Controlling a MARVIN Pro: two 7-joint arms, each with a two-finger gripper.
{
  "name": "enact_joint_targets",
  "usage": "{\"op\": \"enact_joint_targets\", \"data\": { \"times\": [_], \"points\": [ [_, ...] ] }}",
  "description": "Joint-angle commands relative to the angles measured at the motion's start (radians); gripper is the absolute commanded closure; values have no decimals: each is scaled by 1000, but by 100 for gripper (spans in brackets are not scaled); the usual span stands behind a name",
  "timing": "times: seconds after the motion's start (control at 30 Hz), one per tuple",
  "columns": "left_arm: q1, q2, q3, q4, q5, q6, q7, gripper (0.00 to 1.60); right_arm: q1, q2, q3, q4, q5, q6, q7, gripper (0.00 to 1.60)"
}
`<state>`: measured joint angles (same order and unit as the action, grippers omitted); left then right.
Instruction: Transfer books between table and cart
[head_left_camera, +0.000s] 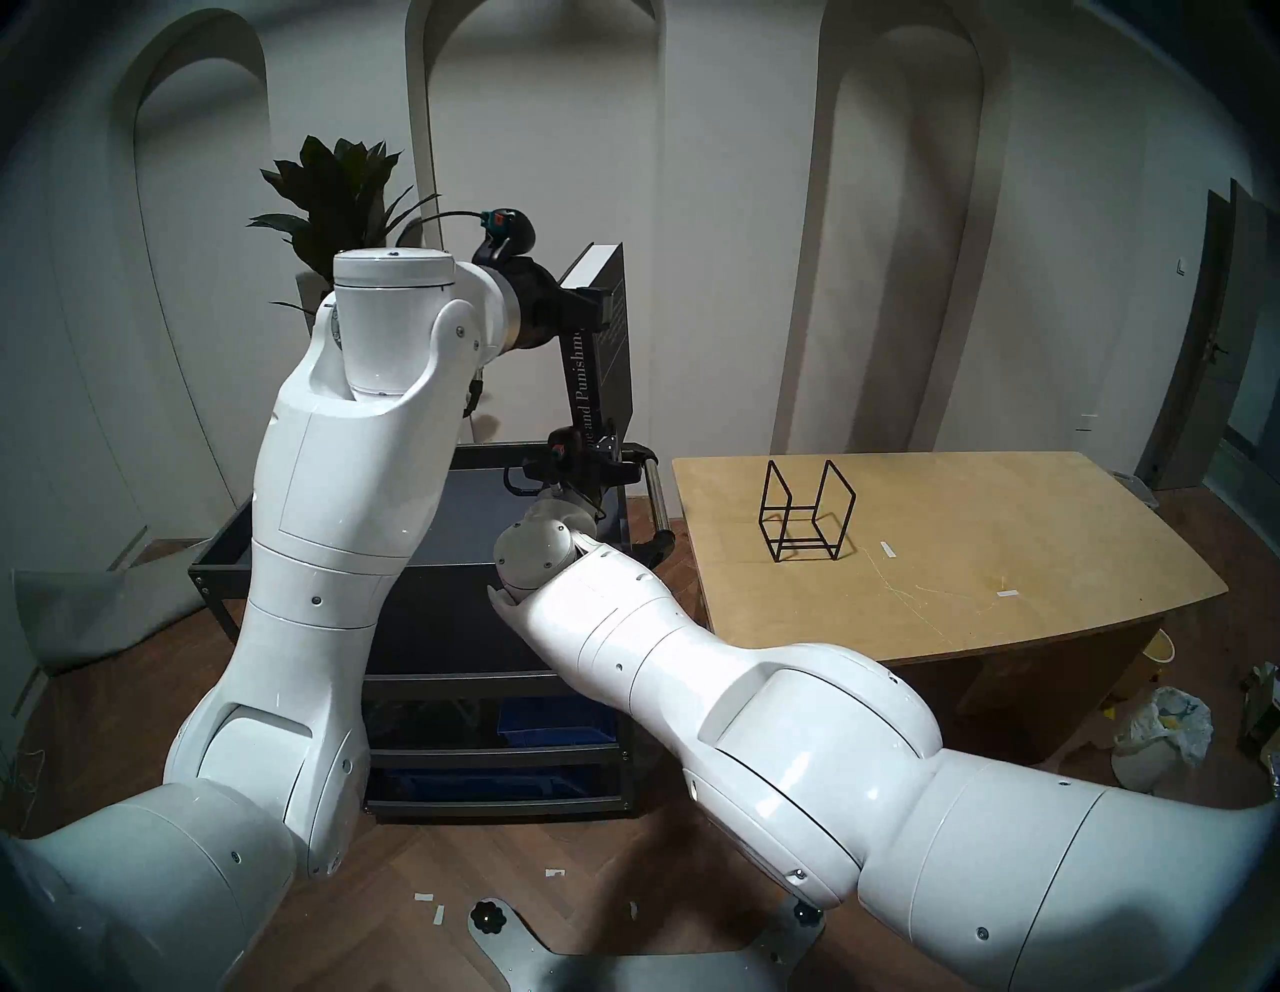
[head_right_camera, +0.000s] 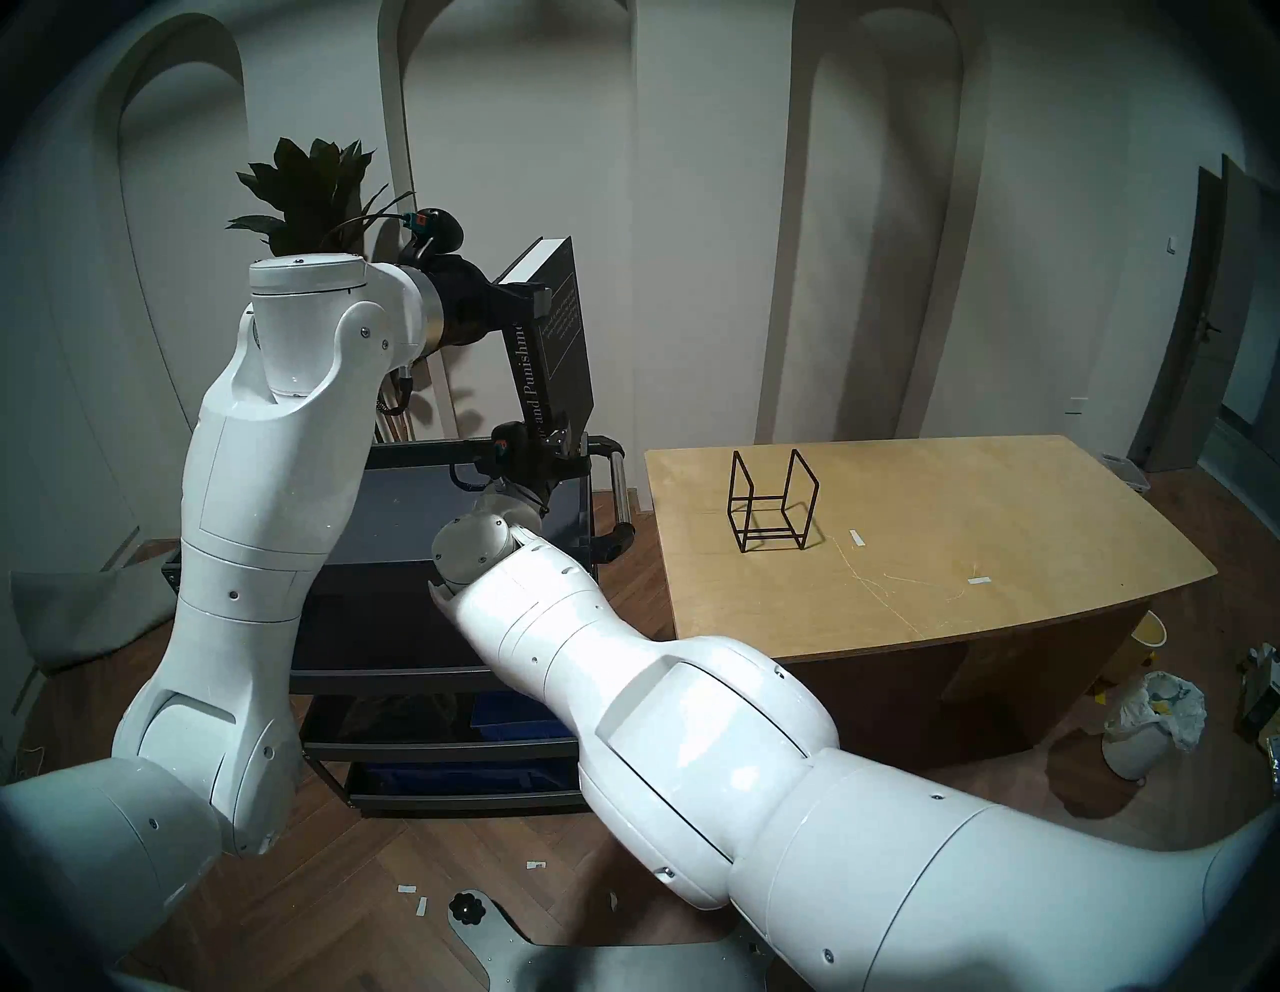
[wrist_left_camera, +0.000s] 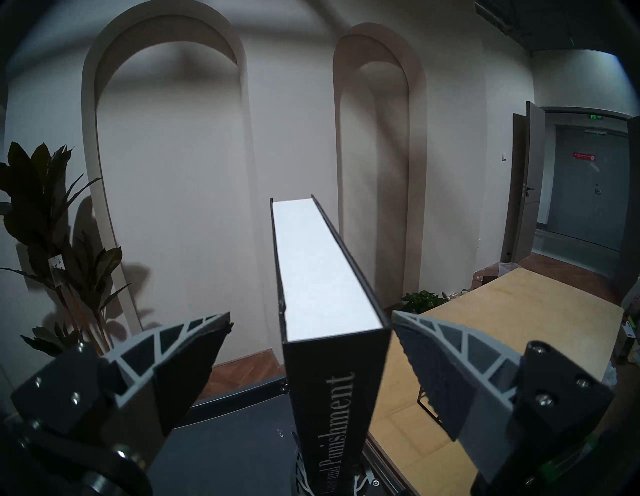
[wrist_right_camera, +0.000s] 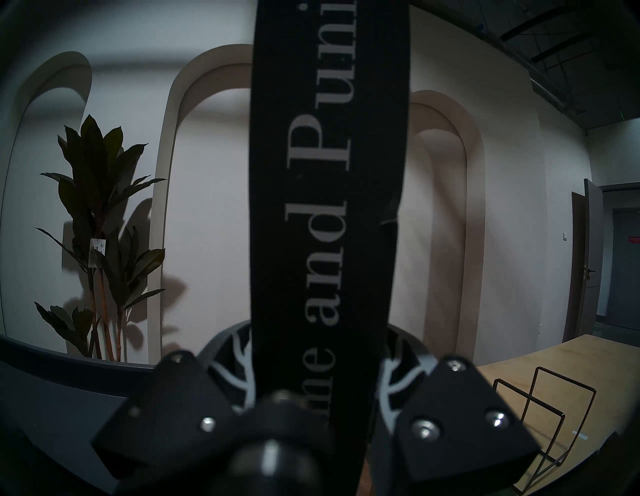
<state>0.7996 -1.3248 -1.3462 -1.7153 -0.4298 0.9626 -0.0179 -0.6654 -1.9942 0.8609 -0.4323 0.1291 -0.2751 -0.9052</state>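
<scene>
The thick black book (head_left_camera: 616, 360) with "Crime and Punishment" on its spine stands upright in the air above the far right corner of the black cart (head_left_camera: 221, 547), tilted slightly. My right gripper (head_left_camera: 599, 450) is shut on its bottom end; in the right wrist view the spine (wrist_right_camera: 329, 173) rises from between the fingers of that gripper (wrist_right_camera: 318, 363). My left gripper (head_left_camera: 596, 301) is open around the book's top end. The left wrist view shows the white page edges (wrist_left_camera: 322, 277) between that gripper's (wrist_left_camera: 311, 315) spread fingers. The plywood table (head_left_camera: 970, 568) lies to the right.
A small black wire-frame rack (head_left_camera: 807, 509) stands on the table's left part. The cart's steel handle bar (head_left_camera: 658, 499) faces the table. A potted plant (head_left_camera: 332, 201) stands behind the cart. A bin with a bag (head_left_camera: 1157, 734) sits on the floor at right.
</scene>
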Motion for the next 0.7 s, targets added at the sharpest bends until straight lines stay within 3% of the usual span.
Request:
{"op": "enact_joint_targets", "data": {
  "times": [0.0, 0.27, 0.57, 0.6, 0.63, 0.67],
  "points": [
    [-68, -24, -13, 41, -1, -3, 22, 0, -21, -13, -36, -71, -16, -24, -45, 160],
    [-77, -4, -15, 60, -24, -3, 34, 0, -87, -13, -81, -184, -46, -46, -130, 160],
    [-88, 24, -6, 59, -79, -15, 48, 3, -91, -6, -114, -285, -64, -10, -173, 160],
    [-87, 28, -1, 59, -77, -20, 56, 35, -88, -2, -114, -292, -64, -5, -175, 160],
    [-88, 29, 0, 62, -86, -21, 57, 160, -93, 4, -116, -314, -64, 7, -180, 160],
    [-90, 35, 5, 63, -91, -19, 58, 160, -86, 6, -115, -310, -65, 8, -181, 160]
  ]
}}
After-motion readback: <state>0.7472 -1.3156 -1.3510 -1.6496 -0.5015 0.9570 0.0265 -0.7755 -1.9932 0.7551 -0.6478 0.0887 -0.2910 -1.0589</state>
